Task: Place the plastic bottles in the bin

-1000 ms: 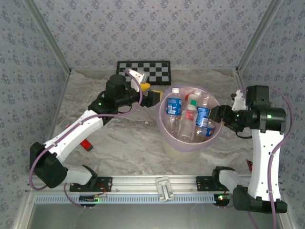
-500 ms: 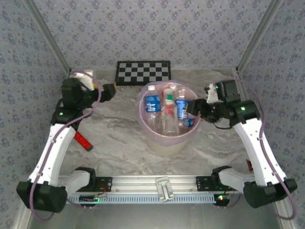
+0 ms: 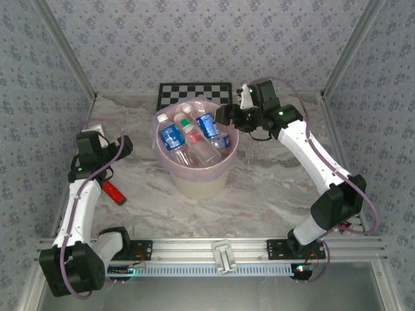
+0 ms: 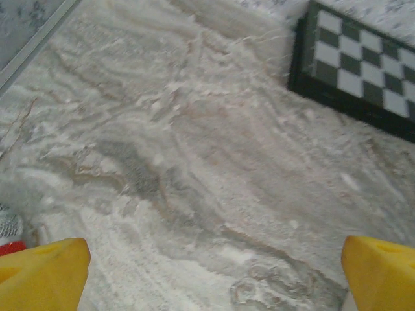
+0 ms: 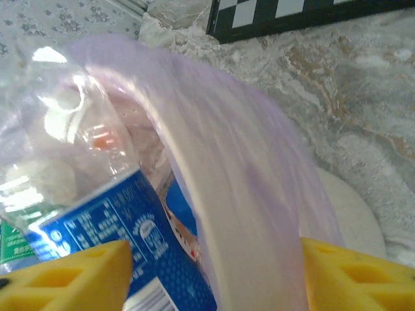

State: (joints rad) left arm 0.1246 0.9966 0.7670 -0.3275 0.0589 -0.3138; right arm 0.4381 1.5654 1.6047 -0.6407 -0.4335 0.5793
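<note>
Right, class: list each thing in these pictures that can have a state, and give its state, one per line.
bin: upright, bag-lined, holding bottles
plastic bottles: piled inside the bin
left gripper: open, empty, above the table
right gripper: open, fingers astride the bin's rim
red bar: lying flat on the table

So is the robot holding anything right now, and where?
The left gripper is open and empty. The right gripper straddles the rim of the bin, one finger inside, one outside; whether it is pinching cannot be told.
</note>
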